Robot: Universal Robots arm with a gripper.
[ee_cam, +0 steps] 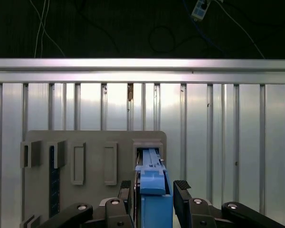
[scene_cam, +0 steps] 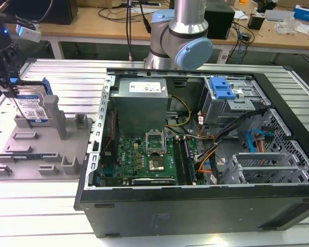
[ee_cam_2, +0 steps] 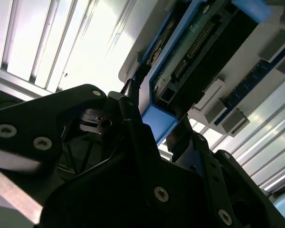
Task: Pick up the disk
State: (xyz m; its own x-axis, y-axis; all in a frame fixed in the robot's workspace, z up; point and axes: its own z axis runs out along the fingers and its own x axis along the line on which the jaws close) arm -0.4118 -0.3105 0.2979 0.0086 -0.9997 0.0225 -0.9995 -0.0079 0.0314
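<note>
The open computer case (scene_cam: 195, 218) on the bench (scene_cam: 67, 72) holds a power supply (scene_cam: 141, 95) and a motherboard (scene_cam: 144, 159). The grey tray (scene_cam: 20, 154) carries the disk (scene_cam: 33, 107) upright in a slot; the print on its label (scene_cam: 32, 113) is too small to read. The gripper (ee_cam: 154, 186) has its jaws on either side of the disk; I cannot tell whether they clamp it.

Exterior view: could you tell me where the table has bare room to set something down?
Bare ribbed table lies on the camera side of the grey fixture tray and beyond it. Crowded: at the disk, where the gripper stands, and inside the computer case.
</note>
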